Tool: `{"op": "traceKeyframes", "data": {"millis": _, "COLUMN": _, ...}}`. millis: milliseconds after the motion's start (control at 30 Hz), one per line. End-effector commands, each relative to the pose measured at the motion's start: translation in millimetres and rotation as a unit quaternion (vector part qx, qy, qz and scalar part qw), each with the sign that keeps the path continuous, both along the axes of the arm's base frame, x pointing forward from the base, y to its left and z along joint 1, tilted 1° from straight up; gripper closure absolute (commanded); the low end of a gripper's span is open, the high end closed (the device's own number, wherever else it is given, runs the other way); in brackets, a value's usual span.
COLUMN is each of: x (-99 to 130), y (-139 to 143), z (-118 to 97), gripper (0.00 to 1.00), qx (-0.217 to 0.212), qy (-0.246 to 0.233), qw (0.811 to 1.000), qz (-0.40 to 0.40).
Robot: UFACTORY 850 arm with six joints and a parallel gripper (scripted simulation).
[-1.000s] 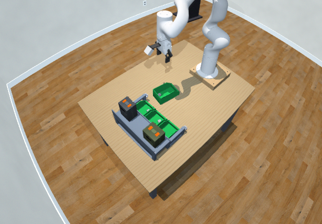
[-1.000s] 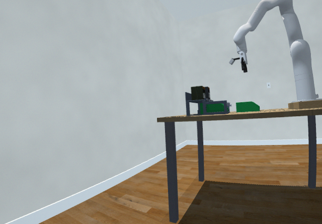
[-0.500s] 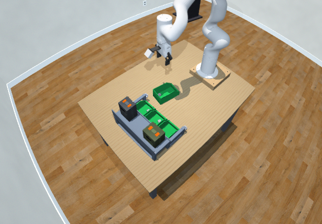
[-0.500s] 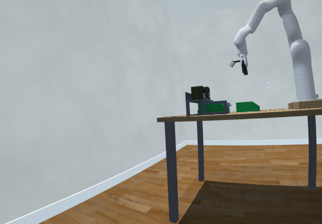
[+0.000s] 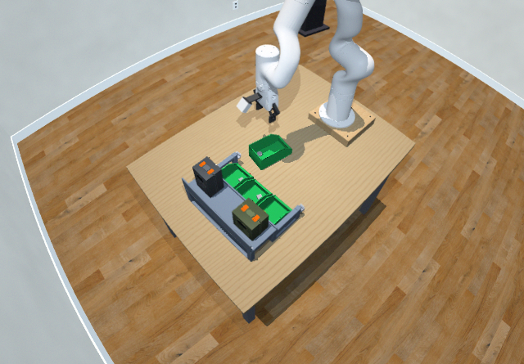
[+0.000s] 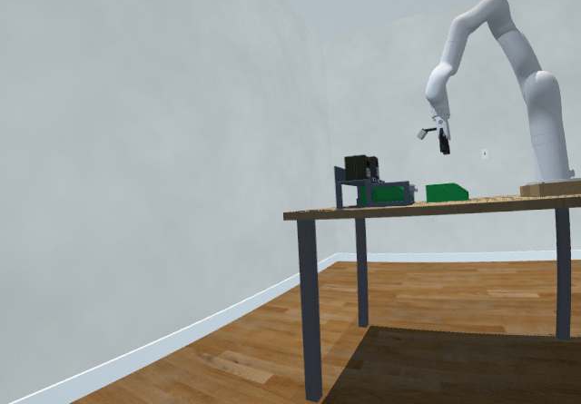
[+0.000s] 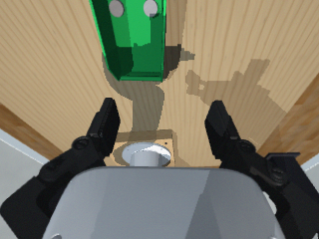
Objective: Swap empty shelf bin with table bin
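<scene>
My gripper point(image 5: 265, 114) point(image 6: 445, 152) point(image 7: 162, 110) is open and empty, high above the table. The green open bin on the table point(image 5: 275, 150) point(image 6: 446, 193) point(image 7: 145, 55) stands upright on its base, in front of the shelf; two round grey parts show in it in the wrist view. The grey shelf point(image 5: 223, 201) point(image 6: 339, 195) holds three green bins in a row. The bin at one end point(image 5: 277, 212) looks empty. The middle bin point(image 5: 255, 193) and the far bin point(image 5: 237, 175) each show a light part. The rear ends of the shelf bins are hidden under the board.
A black case point(image 5: 207, 177) and an olive case point(image 5: 250, 218) point(image 6: 356, 167) stand on the shelf's upper board, behind the bins. Raised side walls flank the row of bins. The arm's wooden base block point(image 5: 346, 136) point(image 6: 548, 189) is on the table, beyond the table bin.
</scene>
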State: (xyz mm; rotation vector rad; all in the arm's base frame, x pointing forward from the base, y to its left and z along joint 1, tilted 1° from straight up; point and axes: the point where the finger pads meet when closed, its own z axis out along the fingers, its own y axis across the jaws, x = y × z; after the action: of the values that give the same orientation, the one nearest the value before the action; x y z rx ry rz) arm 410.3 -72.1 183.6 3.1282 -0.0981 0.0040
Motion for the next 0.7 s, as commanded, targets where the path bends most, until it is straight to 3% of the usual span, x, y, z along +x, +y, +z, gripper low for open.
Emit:
{"op": "traceKeyframes", "data": {"millis": 0, "x": 5.0, "y": -1.4, "z": -39.8, "gripper": 0.00, "qx": -0.001, "qy": -0.002, "qw": 1.000, "qz": 0.000}}
{"op": "traceKeyframes", "data": {"millis": 367, "x": 5.1, "y": -1.5, "z": -50.4, "gripper": 0.00, "qx": -0.001, "qy": -0.002, "qw": 1.000, "qz": 0.000}}
{"op": "traceKeyframes", "data": {"millis": 400, "x": 5.1, "y": -1.5, "z": -50.4, "gripper": 1.00, "qx": -0.001, "qy": -0.002, "qw": 1.000, "qz": 0.000}}
{"op": "traceKeyframes", "data": {"millis": 667, "x": 5.1, "y": -1.5, "z": -50.4, "gripper": 1.00, "qx": -0.001, "qy": -0.002, "qw": 1.000, "qz": 0.000}}
